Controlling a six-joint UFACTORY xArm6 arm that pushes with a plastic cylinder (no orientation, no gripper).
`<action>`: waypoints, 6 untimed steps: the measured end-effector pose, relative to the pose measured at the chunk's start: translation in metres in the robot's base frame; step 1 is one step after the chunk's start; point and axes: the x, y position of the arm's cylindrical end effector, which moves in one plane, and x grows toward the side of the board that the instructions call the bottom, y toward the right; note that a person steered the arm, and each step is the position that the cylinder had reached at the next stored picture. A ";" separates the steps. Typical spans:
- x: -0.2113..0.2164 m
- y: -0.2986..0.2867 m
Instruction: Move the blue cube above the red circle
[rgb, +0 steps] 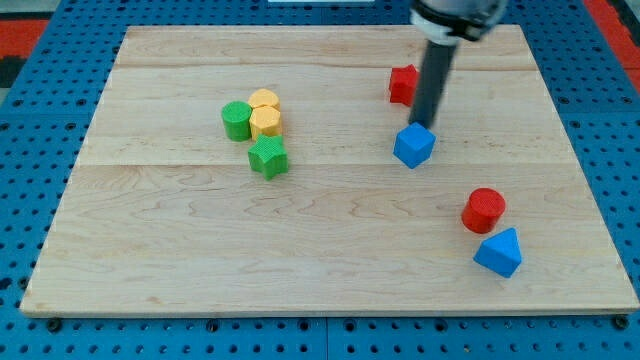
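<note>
The blue cube (413, 146) lies right of the board's middle. The red circle (484, 210), a short red cylinder, sits lower and further to the view's right, apart from the cube. My tip (421, 126) stands at the cube's top edge, touching or nearly touching it, with the dark rod rising to the view's top.
A red block (403, 84) sits just left of the rod, above the cube. A blue triangular block (498, 253) lies just below the red circle. A green cylinder (237, 120), two yellow blocks (265, 116) and a green block (268, 157) cluster at left on the wooden board (150, 250).
</note>
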 end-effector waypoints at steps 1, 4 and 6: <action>-0.005 -0.002; 0.057 -0.023; 0.091 0.000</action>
